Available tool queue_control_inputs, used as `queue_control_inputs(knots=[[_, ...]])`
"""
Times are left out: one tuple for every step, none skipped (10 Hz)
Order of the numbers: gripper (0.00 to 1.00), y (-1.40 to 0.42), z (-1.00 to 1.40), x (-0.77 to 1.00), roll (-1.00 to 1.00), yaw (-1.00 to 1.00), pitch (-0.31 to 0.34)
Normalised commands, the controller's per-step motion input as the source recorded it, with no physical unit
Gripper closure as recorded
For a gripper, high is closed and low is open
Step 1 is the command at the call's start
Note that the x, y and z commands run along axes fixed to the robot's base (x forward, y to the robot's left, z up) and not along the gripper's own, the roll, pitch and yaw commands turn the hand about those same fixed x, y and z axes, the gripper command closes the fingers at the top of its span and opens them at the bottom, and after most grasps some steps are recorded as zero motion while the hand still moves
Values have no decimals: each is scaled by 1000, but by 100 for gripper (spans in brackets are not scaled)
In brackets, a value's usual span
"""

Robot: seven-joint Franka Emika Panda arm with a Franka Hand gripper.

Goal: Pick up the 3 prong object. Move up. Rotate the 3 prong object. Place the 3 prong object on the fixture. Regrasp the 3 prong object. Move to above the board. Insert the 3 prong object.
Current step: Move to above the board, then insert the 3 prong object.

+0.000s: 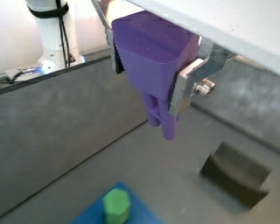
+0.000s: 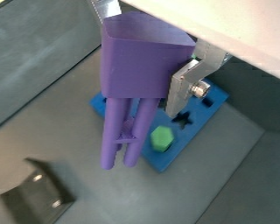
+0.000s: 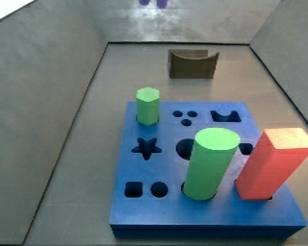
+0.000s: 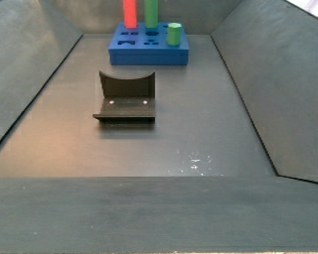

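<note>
Purple, lobed three-prong peg (image 2: 133, 87) hangs prongs-down, clamped between the tool's (image 1: 154, 61) silver plate fingers (image 2: 187, 80), high above the grey floor (image 4: 189, 139). Below sit the blue cutout board (image 2: 201, 112) and dark notched fixture (image 1: 238, 168).

This is a robotics lab test cell, not a home or shop. The work happens inside a plain grey bin with sloped walls (image 4: 43, 69) and a bare matte floor (image 4: 189, 129), nothing domestic anywhere. A blue board (image 3: 208, 187) with cut-out shapes, a star and circles among them, stands on the floor holding a green cylinder (image 3: 211, 163), a green hexagonal peg (image 3: 146, 106) and an orange-red block (image 3: 275, 163), like a benchmark puzzle. The dark fixture (image 4: 124, 96) sits toward the middle of the floor. The gripper (image 1: 154, 70) holds a purple 3 prong object (image 2: 136, 87) between its silver fingers (image 2: 189, 83), high above the floor. A white robot base with cables (image 1: 46, 35) stands beyond the bin's rim.
</note>
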Motion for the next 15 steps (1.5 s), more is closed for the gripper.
queue_control_inputs(knots=[[100,106,25,-221,-691,-44,-250],[100,102,26,-218,-571,-33,-250],[100,83,24,-193,-380,-11,-231],[100,67,20,-163,-272,-10,-201],[100,0,0,0,-4,0,0],[100,0,-11,17,0,0,0],[100,0,-43,0,0,0,0],[100,0,0,117,-140,-63,27],[100,37,0,143,-229,-117,0],[100,0,0,57,-294,-189,0],[100,100,0,117,-369,-243,-3],[100,54,0,69,-366,-300,-57],[100,31,0,43,-366,-331,-87],[100,51,0,46,-401,-411,-76],[100,49,0,66,-401,-423,-84]])
